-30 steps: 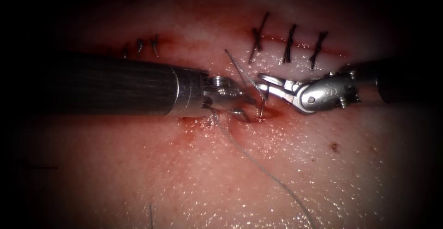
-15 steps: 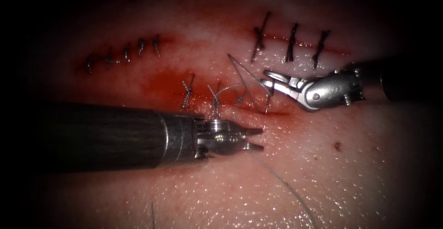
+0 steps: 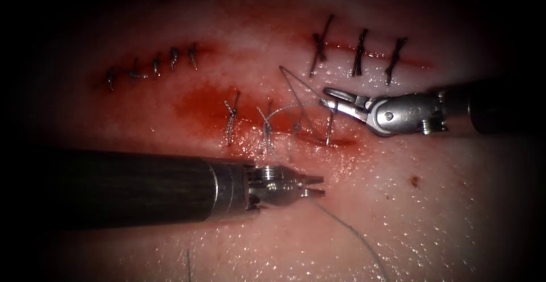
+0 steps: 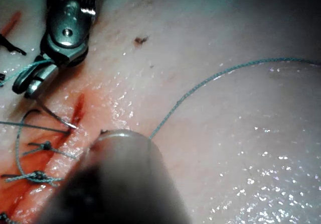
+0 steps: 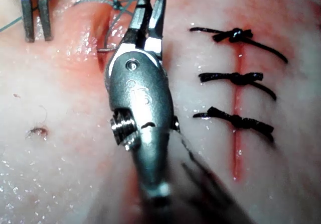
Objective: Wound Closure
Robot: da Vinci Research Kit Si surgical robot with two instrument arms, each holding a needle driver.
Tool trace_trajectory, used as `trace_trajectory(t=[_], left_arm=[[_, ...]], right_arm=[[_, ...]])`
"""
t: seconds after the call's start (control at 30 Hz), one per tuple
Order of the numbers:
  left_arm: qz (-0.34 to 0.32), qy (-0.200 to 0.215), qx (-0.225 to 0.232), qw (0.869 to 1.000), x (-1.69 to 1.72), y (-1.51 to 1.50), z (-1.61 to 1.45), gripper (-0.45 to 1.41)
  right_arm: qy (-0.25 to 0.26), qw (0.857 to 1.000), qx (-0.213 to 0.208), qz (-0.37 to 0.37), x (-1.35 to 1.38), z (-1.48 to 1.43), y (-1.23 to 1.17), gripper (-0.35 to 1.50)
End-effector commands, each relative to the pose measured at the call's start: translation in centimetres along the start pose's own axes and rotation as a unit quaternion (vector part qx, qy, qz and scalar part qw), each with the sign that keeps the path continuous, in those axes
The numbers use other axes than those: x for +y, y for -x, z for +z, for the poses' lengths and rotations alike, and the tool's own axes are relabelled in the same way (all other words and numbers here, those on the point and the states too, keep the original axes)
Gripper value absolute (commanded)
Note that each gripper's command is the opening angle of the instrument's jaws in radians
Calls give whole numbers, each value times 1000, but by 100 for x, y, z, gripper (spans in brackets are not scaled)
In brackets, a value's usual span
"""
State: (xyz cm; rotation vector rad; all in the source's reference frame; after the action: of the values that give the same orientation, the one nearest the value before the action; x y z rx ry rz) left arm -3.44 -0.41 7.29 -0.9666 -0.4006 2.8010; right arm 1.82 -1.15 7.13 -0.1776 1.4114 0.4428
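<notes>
While the right tool point(image 3: 333, 97) pinches the curved needle point(image 3: 330, 127) near its upper end, the thin dark needle stands almost upright with its lower end at the right end of the cut point(image 3: 335, 141) in the glistening, red-stained tissue point(image 3: 398, 214). The left tool point(image 3: 316, 185) sits below the cut, slightly open at the grey thread point(image 3: 352, 233). Knotted stitches point(image 3: 265, 124) lie left of the needle.

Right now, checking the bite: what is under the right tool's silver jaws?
The right tool holds a thin curved steel needle reaching the red cut; tip depth hidden.
</notes>
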Motion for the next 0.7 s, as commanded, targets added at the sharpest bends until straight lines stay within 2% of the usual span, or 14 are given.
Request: trace_trajectory(t=[0.03, 0.4, 0.7], left_arm=[[-1, 2, -3, 1000, 7, 4, 7, 31], [1, 7, -2, 1000, 25, 1, 5, 27], [0, 15, 3, 1000, 30, 7, 28, 27]], right_arm=[[-4, 1000, -2, 3, -8, 5, 6, -35], [-8, 998, -6, 58, -6, 5, 9, -35], [-7, 995, -7, 103, 3, 8, 9, -35]])
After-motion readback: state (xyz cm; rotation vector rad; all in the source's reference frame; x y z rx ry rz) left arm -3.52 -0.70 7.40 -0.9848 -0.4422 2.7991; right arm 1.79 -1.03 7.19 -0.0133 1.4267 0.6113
